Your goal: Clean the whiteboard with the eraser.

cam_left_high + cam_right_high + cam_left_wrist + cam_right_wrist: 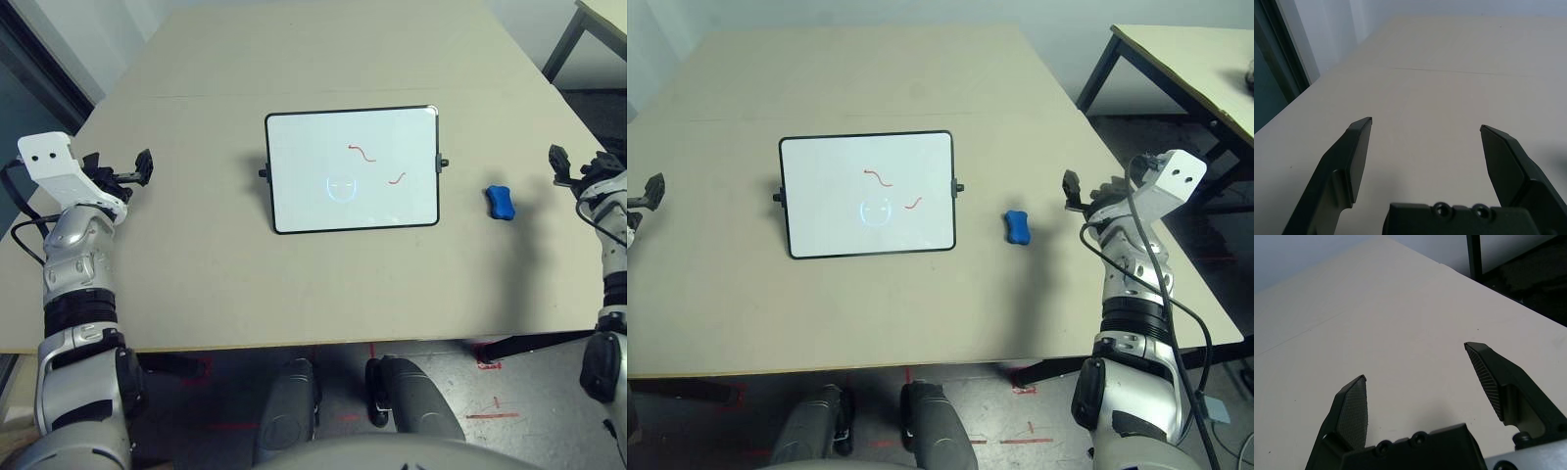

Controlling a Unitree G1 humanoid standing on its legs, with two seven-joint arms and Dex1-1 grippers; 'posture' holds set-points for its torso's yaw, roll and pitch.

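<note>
A wide beige table (196, 284) carries the whiteboard (353, 169) at its middle, marked with red squiggles and a faint blue circle. The small blue eraser (500, 202) lies just right of the board, between it and the right gripper (1073, 189), which hangs released and empty. The left gripper (145, 164) hovers spread wide, well left of the board. A second table (1195, 59) stands at far right
</note>
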